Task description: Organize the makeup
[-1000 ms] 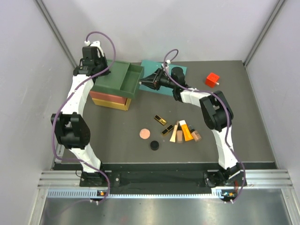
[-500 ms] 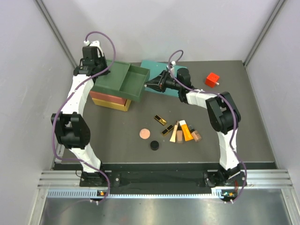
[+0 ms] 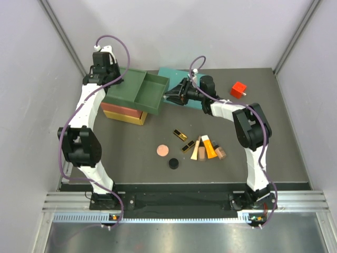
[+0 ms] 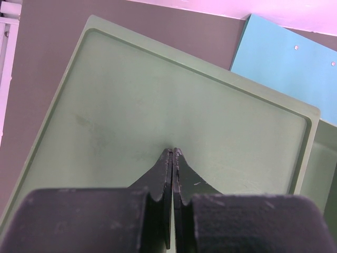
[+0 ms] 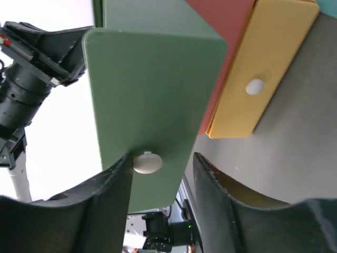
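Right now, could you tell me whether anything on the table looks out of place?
The green drawer sticks out well past the red drawer and yellow drawer below; the makeup lies loose on the table.

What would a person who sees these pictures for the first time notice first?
The green drawer stands out most: it juts from a green, red and yellow stack at the far left, and the right gripper has its jaws open around the drawer's white knob. Next comes the makeup, scattered loose in the middle, and a red cube at the far right.
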`<action>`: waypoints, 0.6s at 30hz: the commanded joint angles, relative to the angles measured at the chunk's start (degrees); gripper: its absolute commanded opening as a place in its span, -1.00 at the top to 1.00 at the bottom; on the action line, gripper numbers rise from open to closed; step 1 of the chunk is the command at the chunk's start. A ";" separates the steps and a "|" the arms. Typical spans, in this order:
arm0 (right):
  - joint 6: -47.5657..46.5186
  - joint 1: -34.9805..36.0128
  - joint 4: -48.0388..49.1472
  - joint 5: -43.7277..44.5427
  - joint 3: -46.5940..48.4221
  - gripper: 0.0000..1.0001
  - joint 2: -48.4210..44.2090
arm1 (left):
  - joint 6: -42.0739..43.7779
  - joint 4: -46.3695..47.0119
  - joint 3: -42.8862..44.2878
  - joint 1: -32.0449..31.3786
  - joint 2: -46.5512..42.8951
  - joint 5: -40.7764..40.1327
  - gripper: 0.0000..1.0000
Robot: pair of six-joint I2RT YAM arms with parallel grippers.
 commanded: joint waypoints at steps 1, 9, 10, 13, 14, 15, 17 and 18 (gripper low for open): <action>-6.05 -0.84 -5.32 1.79 -0.33 -0.02 -6.89 | 0.65 -4.45 0.38 0.13 2.09 -0.98 1.00; -32.92 -1.73 -37.99 11.80 4.39 -0.16 -14.54 | 0.91 -5.68 0.38 0.13 2.35 -0.98 1.00; -38.96 -1.64 -46.21 12.95 5.62 -0.16 -14.81 | 1.00 -5.59 0.29 0.13 2.35 -0.89 1.00; -48.99 -1.20 -56.89 18.66 7.92 -0.18 -16.30 | 1.26 -5.85 0.11 0.13 2.53 -0.72 1.00; -51.39 -0.59 -59.10 21.81 7.66 -0.19 -17.61 | 1.44 -5.94 0.11 0.13 2.61 -0.63 1.00; -55.50 -0.23 -60.69 23.32 7.48 -0.19 -18.23 | 1.61 -6.12 0.11 0.13 2.62 -0.63 1.00; -58.69 0.99 -65.35 27.79 6.43 -0.22 -19.73 | 1.88 -6.38 -0.06 0.13 2.70 -0.72 1.00; -60.45 1.26 -66.23 28.86 5.55 -0.22 -20.34 | 1.97 -6.56 0.03 0.13 2.79 -0.72 1.00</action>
